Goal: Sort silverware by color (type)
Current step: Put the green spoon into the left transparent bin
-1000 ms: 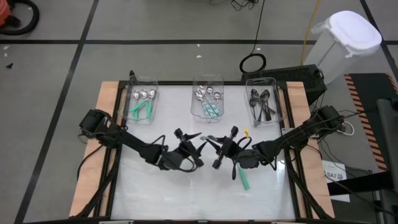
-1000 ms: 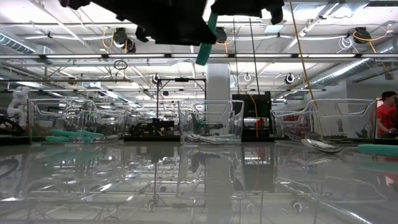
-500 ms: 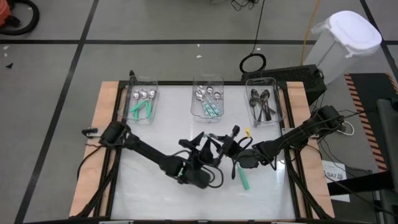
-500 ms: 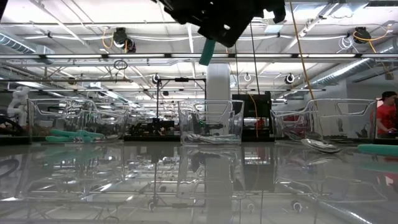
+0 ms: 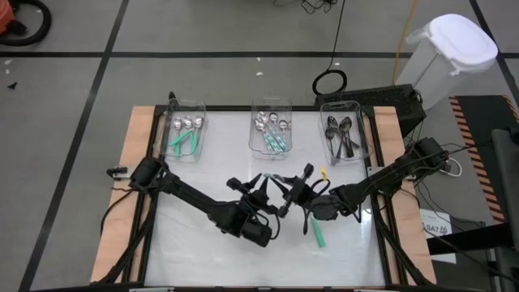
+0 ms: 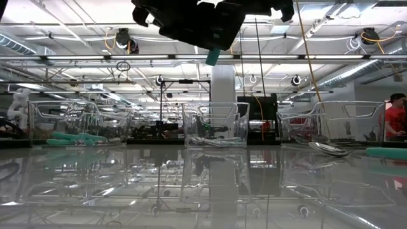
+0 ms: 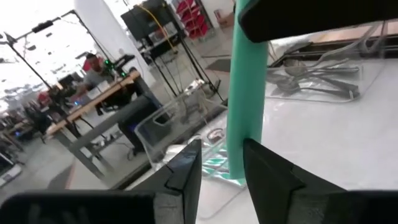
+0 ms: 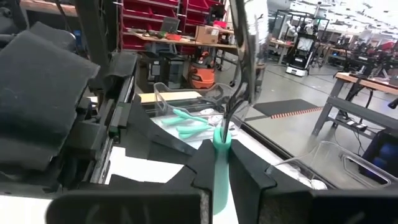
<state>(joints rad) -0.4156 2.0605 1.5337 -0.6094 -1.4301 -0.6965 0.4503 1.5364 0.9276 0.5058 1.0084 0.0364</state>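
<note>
Since a sec ago, left tool [image 5: 272, 200] swung in w/ fingers narrowing around teal-handled spoon [image 7: 246, 93], not yet pinching. Right tool [image 8: 222, 163] clamped on same spoon at bench centre, above surface. Another teal spoon [image 5: 318, 234] lies at 5 o'clock.

Both arms reach in over the table's middle and meet there — the left gripper [image 5: 272, 197] at about eight o'clock of the right gripper [image 5: 285, 188]. The left's fingers [image 7: 186, 171] stand slightly apart; the right's are clamped together.

Bright overhead lights glare off the glossy table [image 6: 203, 191]; nearby arms blur into dark silhouettes.
</note>
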